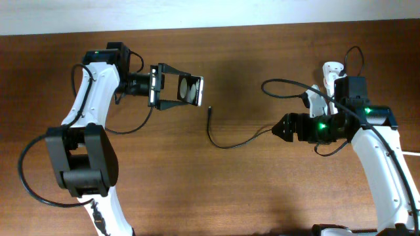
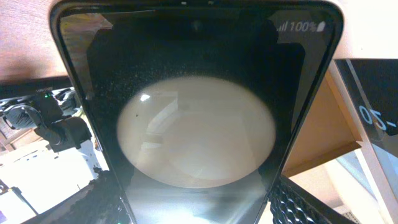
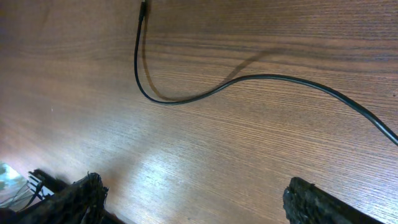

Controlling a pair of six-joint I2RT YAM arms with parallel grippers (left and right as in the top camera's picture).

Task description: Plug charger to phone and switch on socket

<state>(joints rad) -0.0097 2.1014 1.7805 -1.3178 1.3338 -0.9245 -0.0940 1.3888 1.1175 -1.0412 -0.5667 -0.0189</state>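
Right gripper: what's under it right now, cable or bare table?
Bare table shows below the open right gripper; the charger curves across ahead of it, plug tip lying free. Where it runs on beneath the arm is covered.

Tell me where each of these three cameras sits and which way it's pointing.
Overhead: fixed above the table, looking straight down; shows both arms, the left gripper holding the phone, the right gripper and the socket.
Left wrist: behind the left gripper, facing along it; the phone fills the view, pads at the bottom corners.
Right wrist: angled down at the charger on the table; open fingers along the bottom.
Shared: overhead and right wrist both show the charger.
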